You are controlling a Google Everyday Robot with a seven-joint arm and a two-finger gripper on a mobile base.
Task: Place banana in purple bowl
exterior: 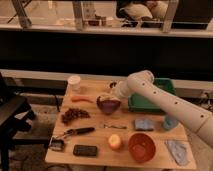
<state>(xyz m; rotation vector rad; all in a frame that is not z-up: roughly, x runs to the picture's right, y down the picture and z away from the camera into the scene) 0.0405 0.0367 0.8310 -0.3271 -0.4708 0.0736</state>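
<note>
Roughly in the middle of the frame sits the purple bowl (108,105), dark inside, and the gripper (113,90) hangs right over its back rim at the end of the white arm (165,102) that reaches in from the right edge. The gripper is closed; whether it grasps anything cannot be told. The banana (112,95) seems to be the pale patch just under the gripper at the bowl's upper edge; whether it is held or lies in the bowl cannot be told. Toward the lower right the orange-red bowl (141,146) looks bare inside, and the green tray (148,104) is partly hidden behind the arm. Left of the purple bowl lie an orange carrot (81,99) and a dark cluster of grapes (75,115), with a white cup (74,82) above them. A yellow-orange round fruit (115,142) sits beside the orange-red bowl, a blue cloth (143,124) above it, a black-handled tool (76,132) and a flat black object (85,150) at lower left. All rest on a wooden table (100,159); a dark chair (11,114) stands at the left edge, windows across the top.
</note>
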